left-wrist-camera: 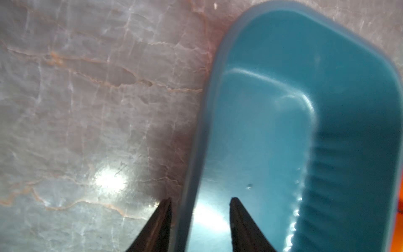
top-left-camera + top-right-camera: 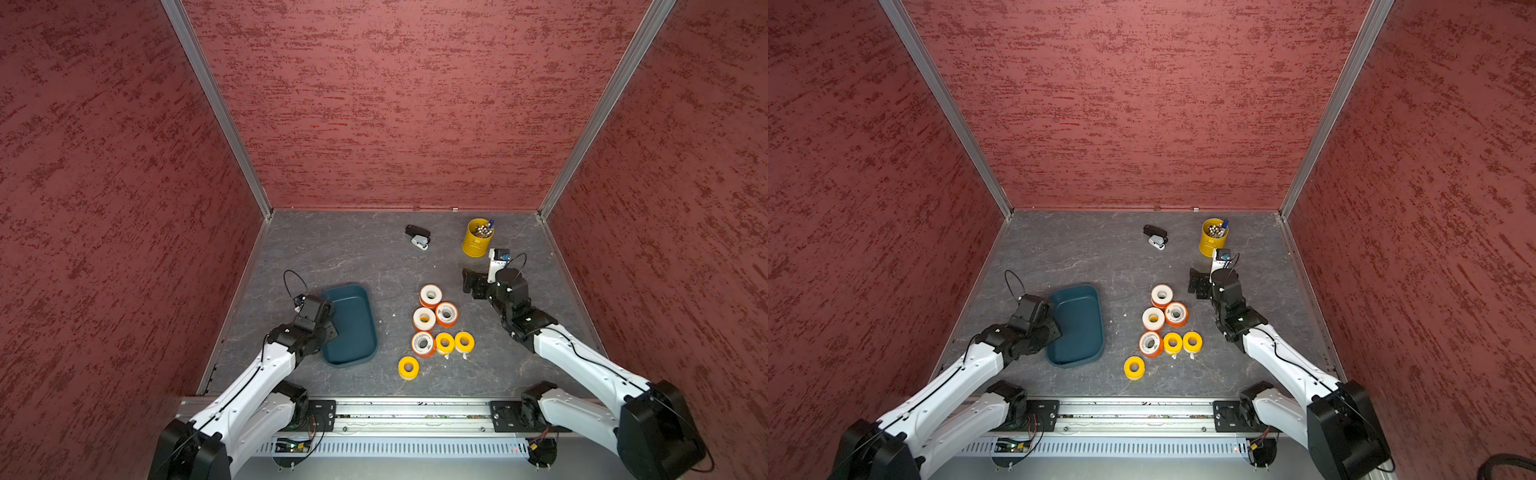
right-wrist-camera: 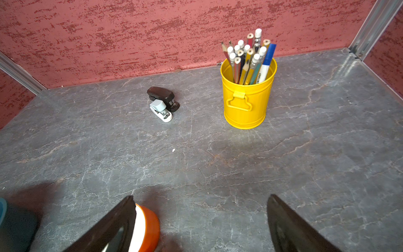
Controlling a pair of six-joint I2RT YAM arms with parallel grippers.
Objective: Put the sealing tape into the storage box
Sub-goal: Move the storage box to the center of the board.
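The sealing tape (image 2: pixel 424 318), judged light and stiff, lies on the bench (image 2: pixel 332 249) beside the storage box (image 2: pixel 353 328), best pinched across its sides; right hand (image 3: pixel 200 196) open, empty; left hand (image 1: pixel 200 199) astride the box's wall, grip uncertain.

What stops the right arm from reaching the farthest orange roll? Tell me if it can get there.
Likely yes. The right gripper hangs open right beside the farthest orange roll, nothing between them. The yellow pen cup stands beyond, out of the path.
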